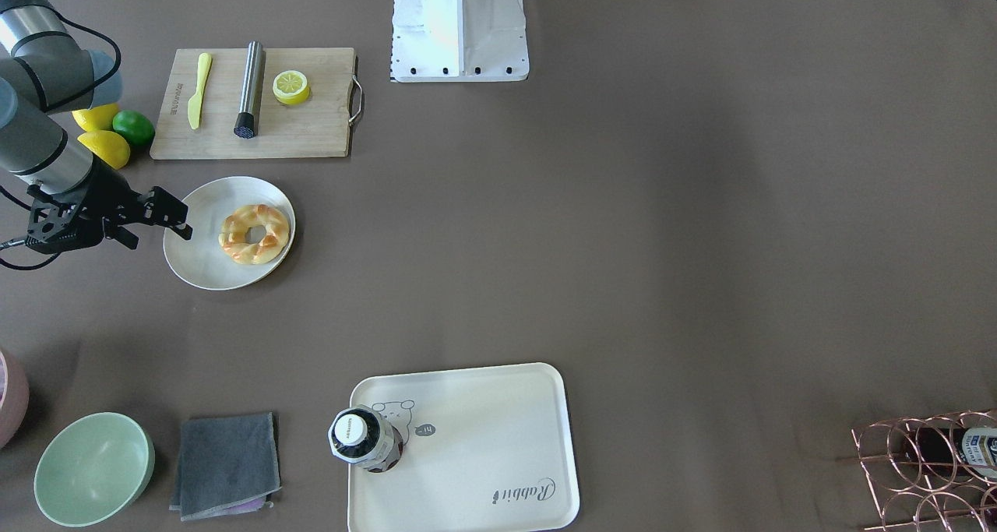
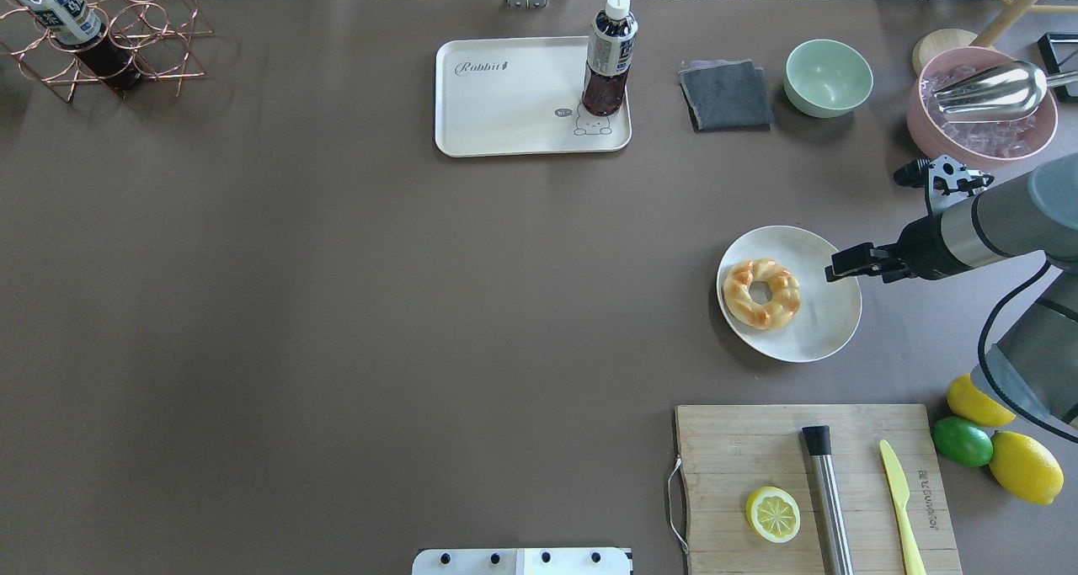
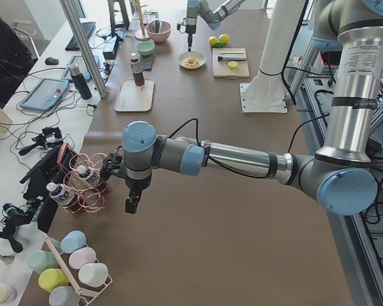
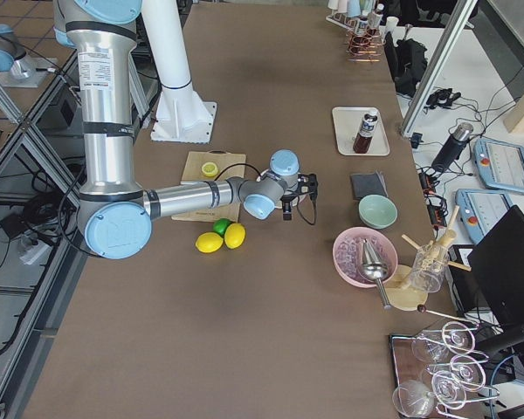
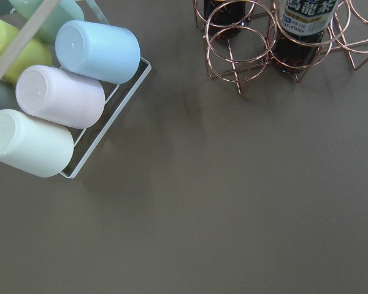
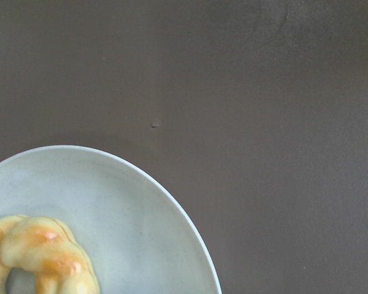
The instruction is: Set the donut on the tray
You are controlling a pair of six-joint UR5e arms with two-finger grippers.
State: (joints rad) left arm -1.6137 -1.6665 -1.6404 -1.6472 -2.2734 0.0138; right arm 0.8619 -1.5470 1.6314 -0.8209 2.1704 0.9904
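Observation:
The donut is a golden braided ring. It lies on a round white plate and also shows in the overhead view and the right wrist view. My right gripper hangs over the plate's outer rim beside the donut, pointing down, open and empty. It also shows in the overhead view. The cream tray with "Rabbit" script lies across the table with a dark drink bottle standing on its corner. My left gripper is far off by a wire rack. I cannot tell whether it is open.
A wooden cutting board holds a lemon slice, a yellow knife and a metal cylinder. Lemons and a lime lie under my right arm. A grey cloth, a green bowl and a pink ice bucket are near the tray.

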